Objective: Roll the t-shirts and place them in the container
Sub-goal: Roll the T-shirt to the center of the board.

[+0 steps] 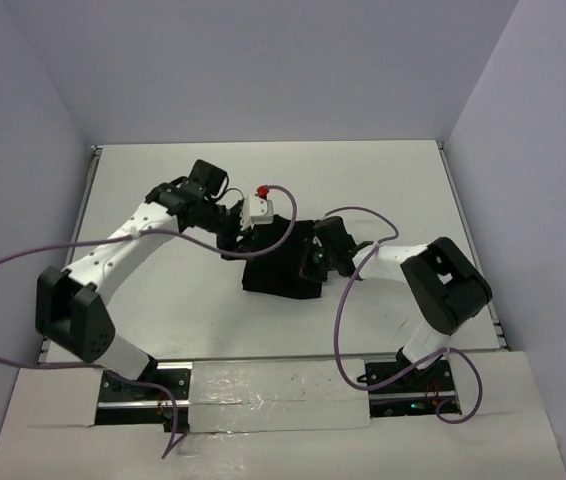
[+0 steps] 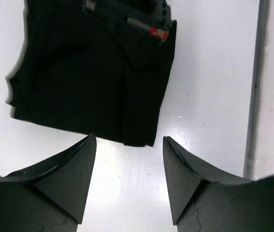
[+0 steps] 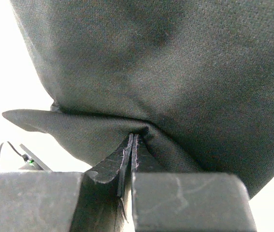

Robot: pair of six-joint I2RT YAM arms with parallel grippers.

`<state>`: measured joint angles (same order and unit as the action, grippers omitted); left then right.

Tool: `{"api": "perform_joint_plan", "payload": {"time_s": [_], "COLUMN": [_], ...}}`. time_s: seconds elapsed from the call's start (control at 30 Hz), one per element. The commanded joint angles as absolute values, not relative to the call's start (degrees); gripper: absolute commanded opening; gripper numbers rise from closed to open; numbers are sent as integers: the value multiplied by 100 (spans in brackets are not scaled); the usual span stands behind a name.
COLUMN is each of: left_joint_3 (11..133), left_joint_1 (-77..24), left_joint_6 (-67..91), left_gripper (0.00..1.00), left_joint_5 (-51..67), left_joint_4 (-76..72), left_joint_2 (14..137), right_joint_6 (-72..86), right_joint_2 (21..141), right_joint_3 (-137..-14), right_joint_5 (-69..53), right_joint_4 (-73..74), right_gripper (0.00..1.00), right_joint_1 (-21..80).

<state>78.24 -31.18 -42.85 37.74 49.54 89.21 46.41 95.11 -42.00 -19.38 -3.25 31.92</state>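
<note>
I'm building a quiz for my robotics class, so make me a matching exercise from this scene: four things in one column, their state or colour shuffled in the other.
1 left gripper
2 right gripper
3 t-shirt
4 cable

A purple
B shut on fabric
C open, holding nothing
D black, folded up

Pairs: 1-C, 2-B, 3-D, 4-A

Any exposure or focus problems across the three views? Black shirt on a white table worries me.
Top external: even light, but the t-shirt is a flat black patch, folds hard to read. Left wrist: table blown out white, glare by the open left pincer. Right wrist: weave sharp where the right pincer pinches it; table clipped white.
</note>
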Motion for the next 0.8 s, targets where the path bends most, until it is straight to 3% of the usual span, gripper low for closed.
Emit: {"api": "perform_joint_plan", "payload": {"time_s": [0.0, 0.1, 0.2, 0.37, 0.77], "left_joint_3": [6635, 5122, 4537, 4289, 3806], "left_joint_1": [-3810, -4392, -4570, -4711, -4764], "left_joint_6": [-4746, -5166, -5589, -5669, -6047], "left_gripper": [64, 65, 68, 68, 66], "left_joint_5": [3431, 2491, 2023, 1073, 790], "left_joint_4": [3393, 2201, 1267, 336, 123], "left_joint_2": [8046, 7586, 7619, 8200, 8622], "right_joint_6": [4658, 4649, 4676, 4693, 4553], "right_joint_2": [9685, 9668, 9633, 9650, 9598], "right_joint_3": [-4122, -4061, -4008, -4017, -3999], "right_joint_5": [-1810, -1872, -1907, -1977, -2074], "right_joint_4": [-413, -474, -562, -633, -589], "right_gripper": [0, 0, 0, 0, 0], "right_joint_1": [3155, 3155, 3155, 3155, 3120]}}
